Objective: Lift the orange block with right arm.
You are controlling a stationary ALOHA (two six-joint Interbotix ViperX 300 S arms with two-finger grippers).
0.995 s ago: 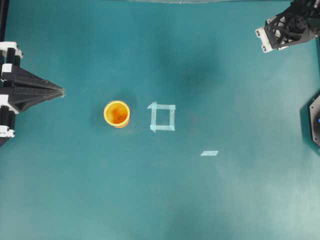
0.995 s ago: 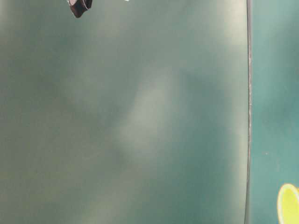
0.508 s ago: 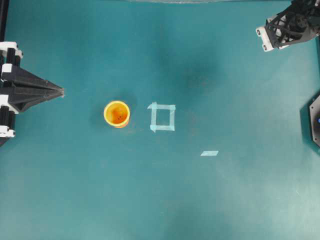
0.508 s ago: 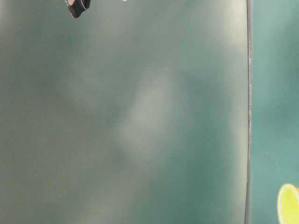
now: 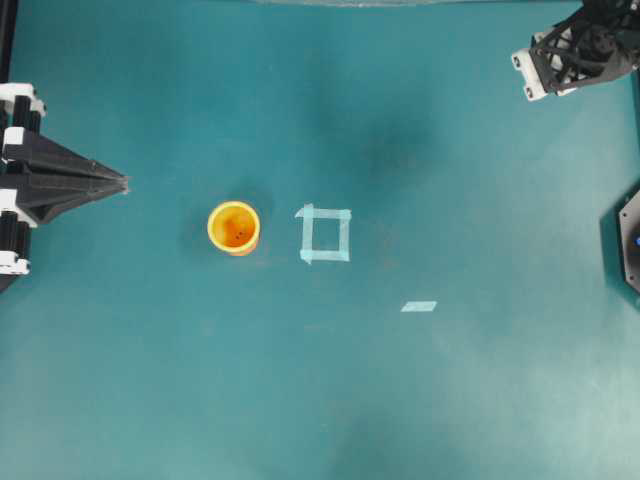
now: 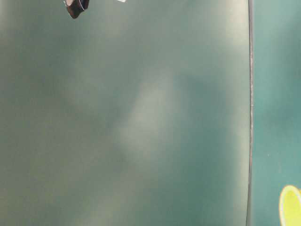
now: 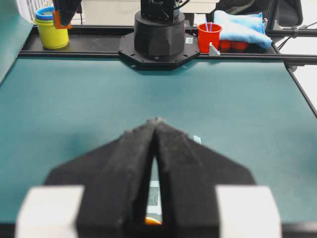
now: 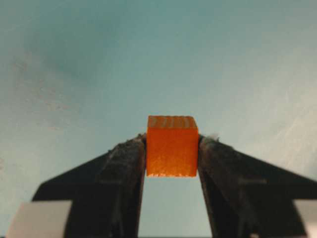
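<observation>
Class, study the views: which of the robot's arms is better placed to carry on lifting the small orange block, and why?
The right. Its black open-frame gripper already clamps the small orange cube between its fingers, above the teal table. The left wedge-shaped gripper is shut, holds nothing, and sits at the table's opposite edge.

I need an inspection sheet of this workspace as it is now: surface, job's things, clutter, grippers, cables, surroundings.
Surface: teal table, with a tape square and a tape strip.
Job's things: orange block clamped between the fingers of the right gripper, off the table.
Clutter: orange-yellow cup standing left of the tape square.
Grippers: right gripper shut on the orange block, at the top right of the overhead view; left gripper shut, empty, at the left edge.
Cables: nothing seen clearly.
Surroundings: behind the table, a yellow cup, a red cup, a blue cloth.
</observation>
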